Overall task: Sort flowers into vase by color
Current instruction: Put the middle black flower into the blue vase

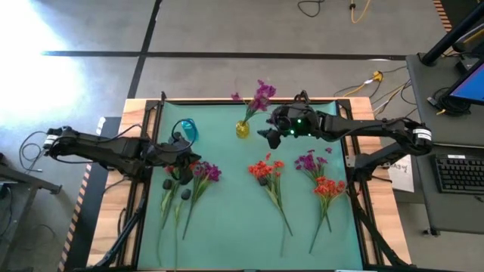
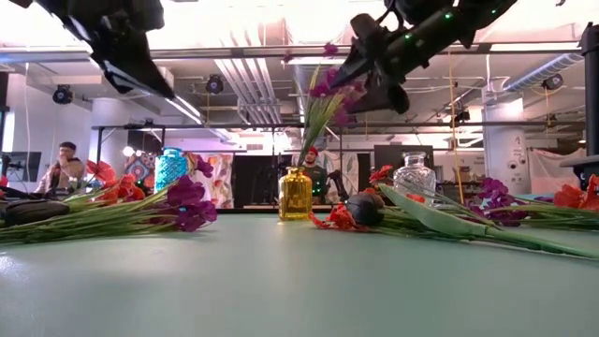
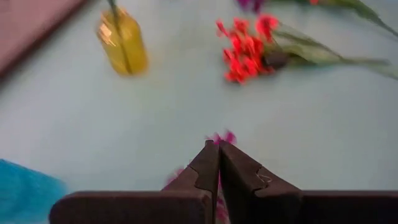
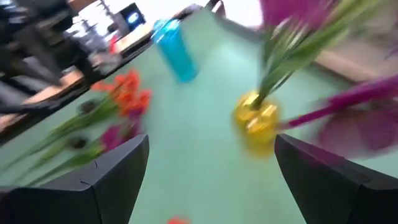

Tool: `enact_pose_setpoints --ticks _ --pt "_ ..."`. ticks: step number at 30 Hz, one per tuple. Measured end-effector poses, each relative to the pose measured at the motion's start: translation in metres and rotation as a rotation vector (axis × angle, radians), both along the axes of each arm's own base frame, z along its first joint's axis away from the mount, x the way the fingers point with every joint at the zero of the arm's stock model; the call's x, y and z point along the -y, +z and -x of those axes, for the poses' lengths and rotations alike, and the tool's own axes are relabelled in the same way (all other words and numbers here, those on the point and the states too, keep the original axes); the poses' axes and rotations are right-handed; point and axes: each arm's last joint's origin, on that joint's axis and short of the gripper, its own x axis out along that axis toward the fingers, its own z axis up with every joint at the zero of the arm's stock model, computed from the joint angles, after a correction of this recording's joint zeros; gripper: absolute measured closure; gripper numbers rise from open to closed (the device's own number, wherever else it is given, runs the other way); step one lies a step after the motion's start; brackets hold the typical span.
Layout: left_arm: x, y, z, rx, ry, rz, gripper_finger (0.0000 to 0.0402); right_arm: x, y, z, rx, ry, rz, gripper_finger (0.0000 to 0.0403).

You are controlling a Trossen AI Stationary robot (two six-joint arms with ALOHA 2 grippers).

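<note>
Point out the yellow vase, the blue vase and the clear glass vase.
yellow vase point(image 1: 242, 129): high view, on its glass body, below the purple flowers standing in it.
blue vase point(image 1: 188, 128): high view, on its side, near the mat's far left.
clear glass vase point(image 2: 414, 178): low view, on its rounded body.

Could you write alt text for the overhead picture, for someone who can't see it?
Two dark robot arms reach over a green table strewn with orange-red and purple flowers. A yellow vase at the far edge holds purple flowers; the right tool hovers beside it, the left tool over a left-side bunch.
</note>
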Motion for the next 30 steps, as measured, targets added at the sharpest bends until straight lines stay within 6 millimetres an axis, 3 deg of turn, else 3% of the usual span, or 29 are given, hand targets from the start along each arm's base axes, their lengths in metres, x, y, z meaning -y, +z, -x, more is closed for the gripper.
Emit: enact_pose_setpoints --ticks 5,15,23,30 --pt "0.004 -0.006 0.003 -0.066 -0.015 0.188 0.0401 -0.014 -0.011 0.003 -0.091 0.098 -0.201 0.0062" --pt "0.01 -0.013 0.003 -0.154 -0.002 0.476 0.0401 -0.043 -0.027 0.012 -0.306 0.125 -0.332 0.0062" --pt "0.013 -0.021 -0.001 -0.238 0.03 0.546 0.0401 -0.051 -0.029 0.013 -0.342 0.14 -0.346 0.0062" --pt "0.026 -0.031 -0.004 -0.351 0.056 0.632 0.0401 -0.065 -0.039 0.025 -0.509 0.124 -0.416 0.0062"
